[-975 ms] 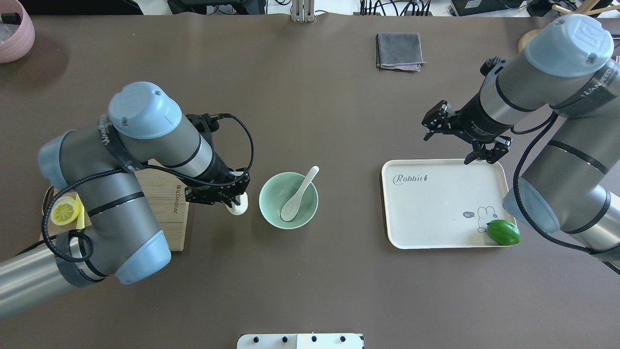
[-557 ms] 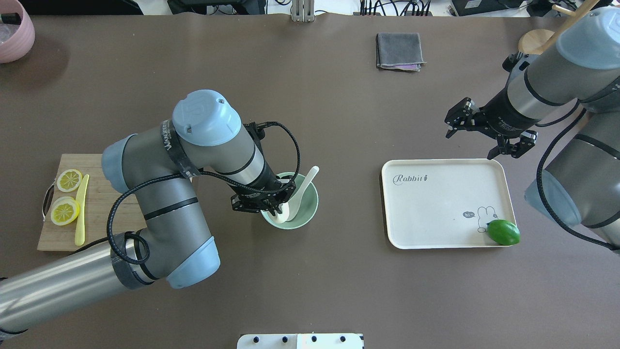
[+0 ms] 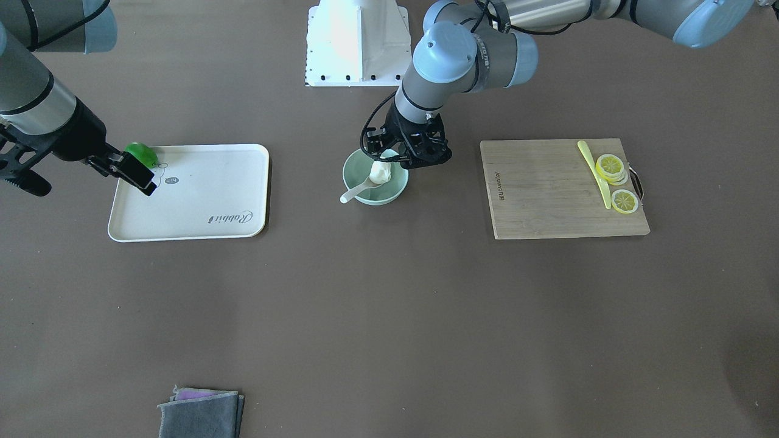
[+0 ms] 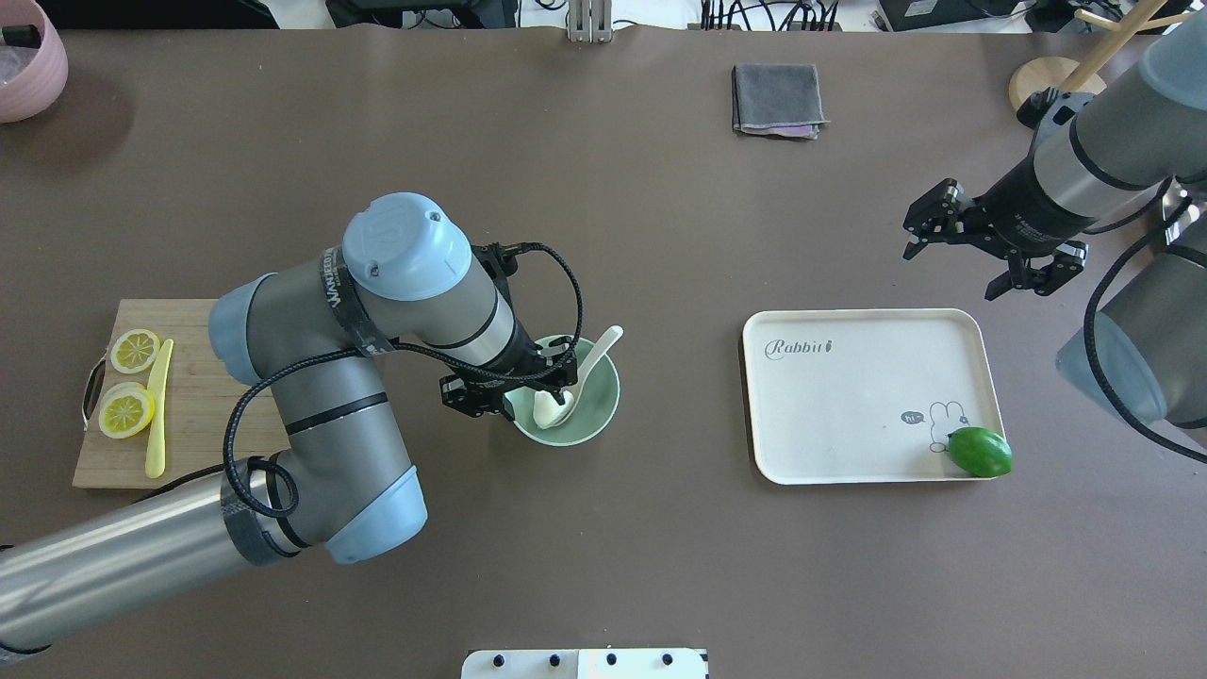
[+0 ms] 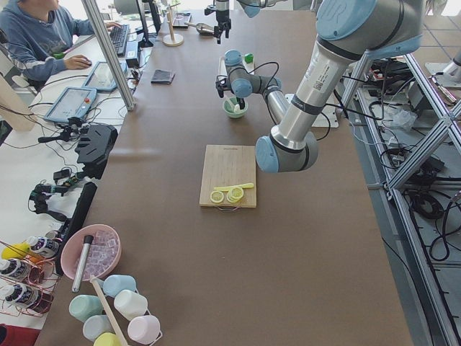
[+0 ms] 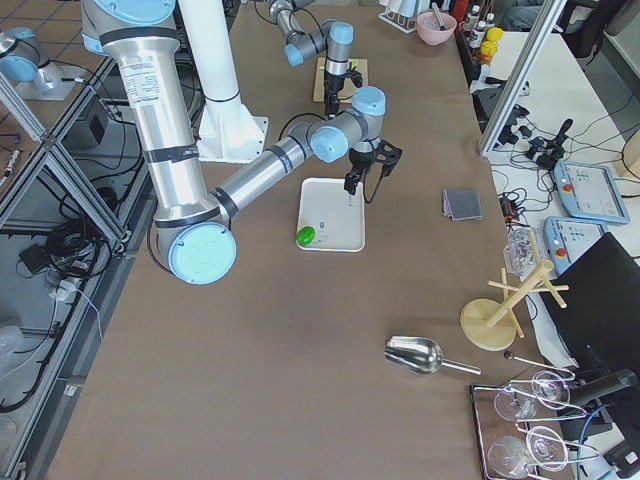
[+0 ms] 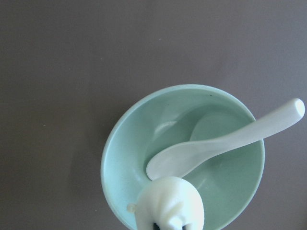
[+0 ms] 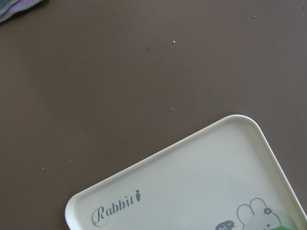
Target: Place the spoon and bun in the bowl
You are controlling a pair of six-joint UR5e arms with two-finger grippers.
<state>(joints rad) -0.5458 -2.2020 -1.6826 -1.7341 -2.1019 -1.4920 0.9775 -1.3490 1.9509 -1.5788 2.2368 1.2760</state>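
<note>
So the left gripper (image 4: 541, 394) is letting go of the bun (image 7: 170, 206) (white, pleated), over the 6 o'clock side of the mint bowl (image 7: 120, 158) in wrist view. White spoon (image 7: 216, 146) lies inside, handle poking out at 2. Meanwhile the right gripper (image 4: 952, 269) hangs wide open.

The left gripper (image 3: 387, 163) stood over the bowl (image 3: 355, 168) on the table (image 3: 389, 316), jaws at the bun (image 3: 380, 174). The spoon (image 3: 359, 190) lay in the bowl, handle over the rim.
</note>
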